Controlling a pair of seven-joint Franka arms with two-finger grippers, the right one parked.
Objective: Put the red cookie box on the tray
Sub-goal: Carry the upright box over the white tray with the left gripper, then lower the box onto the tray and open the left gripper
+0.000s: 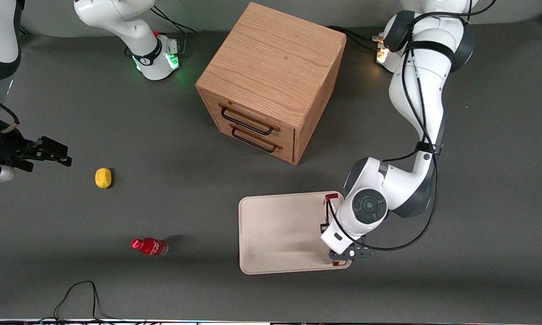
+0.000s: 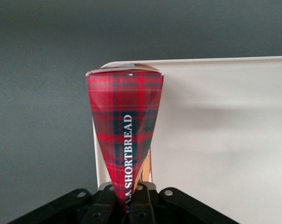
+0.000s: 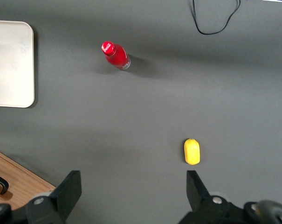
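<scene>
The red cookie box [image 2: 124, 126], tartan-patterned with white lettering, is pinched near its middle by my left gripper [image 2: 131, 205], which is shut on it. The box runs along the edge of the cream-white tray [image 2: 224, 140], with one end at the tray's corner. I cannot tell if it touches the tray. In the front view the arm hides most of the red cookie box [image 1: 330, 198]. The left gripper [image 1: 343, 258] hangs over the rim of the tray [image 1: 280, 230] at the working arm's end, near its front corner.
A wooden drawer cabinet [image 1: 271, 81] stands farther from the front camera than the tray. A small red bottle [image 1: 150, 246] and a yellow fruit [image 1: 103, 178] lie toward the parked arm's end. A black cable [image 1: 79, 293] loops at the table's front edge.
</scene>
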